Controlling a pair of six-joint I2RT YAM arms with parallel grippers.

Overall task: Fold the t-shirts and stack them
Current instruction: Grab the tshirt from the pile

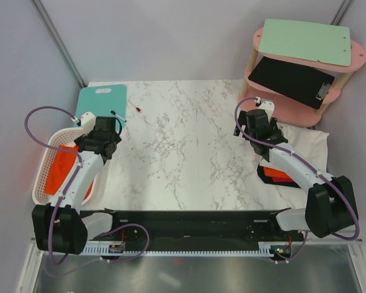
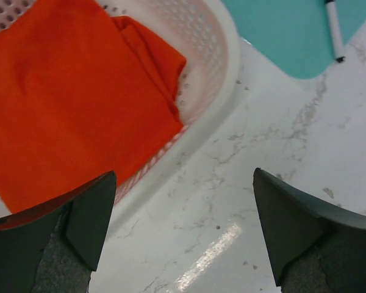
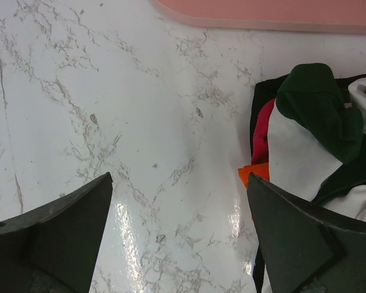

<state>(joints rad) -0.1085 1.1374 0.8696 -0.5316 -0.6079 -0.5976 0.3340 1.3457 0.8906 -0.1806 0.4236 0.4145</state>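
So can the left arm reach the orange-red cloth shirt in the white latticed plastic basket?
Probably yes: the left gripper hangs open by the basket; the shirt lies uncovered, only the rim between.

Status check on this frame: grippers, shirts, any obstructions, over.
Left gripper, right gripper both open, empty. Orange t-shirt lying in basket beside left gripper. Mixed cloth pile by right gripper. No obstruction seen.
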